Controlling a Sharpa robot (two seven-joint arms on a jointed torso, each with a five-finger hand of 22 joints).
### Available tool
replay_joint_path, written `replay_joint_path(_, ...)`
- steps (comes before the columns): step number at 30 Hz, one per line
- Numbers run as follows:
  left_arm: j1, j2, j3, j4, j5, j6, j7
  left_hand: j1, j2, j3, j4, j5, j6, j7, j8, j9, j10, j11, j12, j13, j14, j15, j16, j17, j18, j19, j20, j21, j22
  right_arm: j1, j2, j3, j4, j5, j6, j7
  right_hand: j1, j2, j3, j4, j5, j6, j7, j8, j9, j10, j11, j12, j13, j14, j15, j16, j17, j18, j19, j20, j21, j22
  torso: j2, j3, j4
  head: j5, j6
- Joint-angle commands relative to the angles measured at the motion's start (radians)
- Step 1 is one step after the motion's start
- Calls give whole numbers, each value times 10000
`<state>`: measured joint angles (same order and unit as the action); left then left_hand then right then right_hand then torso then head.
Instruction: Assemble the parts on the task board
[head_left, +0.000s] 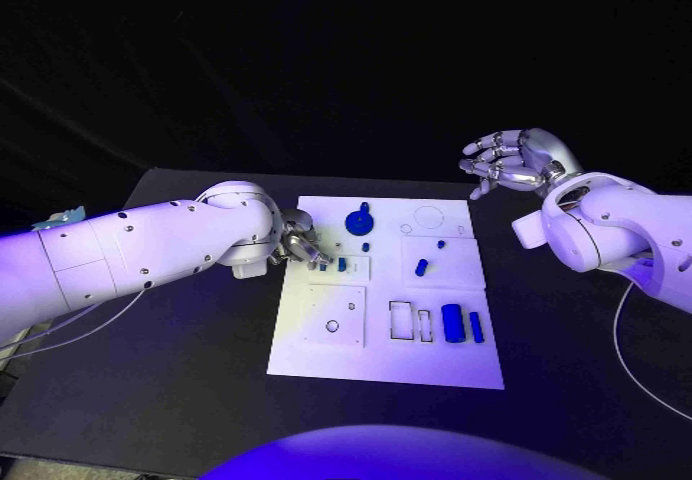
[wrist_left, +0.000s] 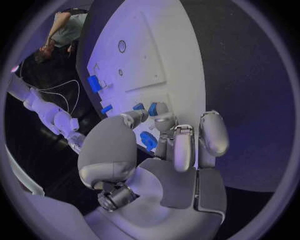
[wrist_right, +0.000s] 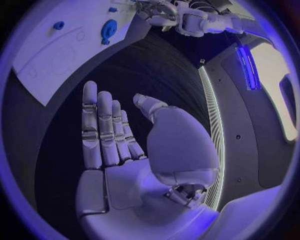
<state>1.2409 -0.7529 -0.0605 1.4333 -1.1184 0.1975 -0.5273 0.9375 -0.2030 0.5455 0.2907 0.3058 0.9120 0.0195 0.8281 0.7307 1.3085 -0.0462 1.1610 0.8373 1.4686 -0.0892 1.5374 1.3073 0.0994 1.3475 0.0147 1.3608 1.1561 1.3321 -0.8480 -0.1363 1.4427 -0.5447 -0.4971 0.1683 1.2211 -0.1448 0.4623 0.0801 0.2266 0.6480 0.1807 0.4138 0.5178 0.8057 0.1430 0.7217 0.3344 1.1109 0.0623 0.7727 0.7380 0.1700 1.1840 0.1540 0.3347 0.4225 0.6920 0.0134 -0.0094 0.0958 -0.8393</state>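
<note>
Head view puts the task board (head_left: 387, 372), a white plate, at the centre of the black table (head_left: 173, 400), with the left hand (head_left: 302, 246) low over its left-middle portion, fingers bent down beside a small blue part (head_left: 342, 264) that sits at a square recess. In the left wrist view the fingertips (wrist_left: 164, 120) close around small blue pieces on the board, but whether one is actually pinched cannot be told. The right hand (head_left: 512, 160) hovers off the board's upper right corner, fingers spread and loosely curled, holding nothing; the right wrist view shows its palm bare. To do this step well, the left hand probably needs to keep the part upright, line it up squarely with its recess, and press straight down without nudging neighbouring pieces. The parts are glossy blue: a round disc-like piece (head_left: 359, 218) near the upper middle of the board, a short peg (head_left: 421, 267) at its centre right, and 2 upright bars (head_left: 454, 322) at the lower right beside empty rectangular slots (head_left: 401, 318).
</note>
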Motion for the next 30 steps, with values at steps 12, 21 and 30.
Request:
replay_joint_path(12,0,-205,91,207,850,-951,322,-782,110,-1115,41,-414,-29,22,-91,-65,-32,17,-36,-115,831,-72,13,1902,-144,61,19,3,-25,-2,4,4,-1,22,-43,85,-76,-16,-63,20,25,-65,416,34,-3,-96,3,53,-14,-54,-7,-30,-15,113,75,22,-54,-15,-4,2,1,-21,36)
replay_joint_path(21,25,-382,284,371,1247,-2260,1336,-5,195,-1351,0,-246,-854,330,-356,-124,-1296,280,-1259,-1971,449,123,-679,598,155,-858,177,-1005,-1655,-2,11,4,-25,27,-43,93,-76,-16,-63,20,25,-65,416,34,-3,-96,3,53,-14,-54,-7,-30,-15,113,75,22,-54,-15,-18,10,-5,-49,110)
replay_joint_path(30,32,-94,258,328,560,-3792,4103,3813,-23,-604,-287,-260,-2913,1635,-2322,-1666,-4849,1598,-3746,-4191,-4018,1338,-6416,-6301,813,-4122,1286,-5940,-6747,-5,33,4,-89,73,-25,139,-75,-6,-69,28,31,-76,415,48,-8,-102,2,68,-34,-56,-7,-29,-18,113,89,23,-75,-39,-3,-3,-10,-220,289)
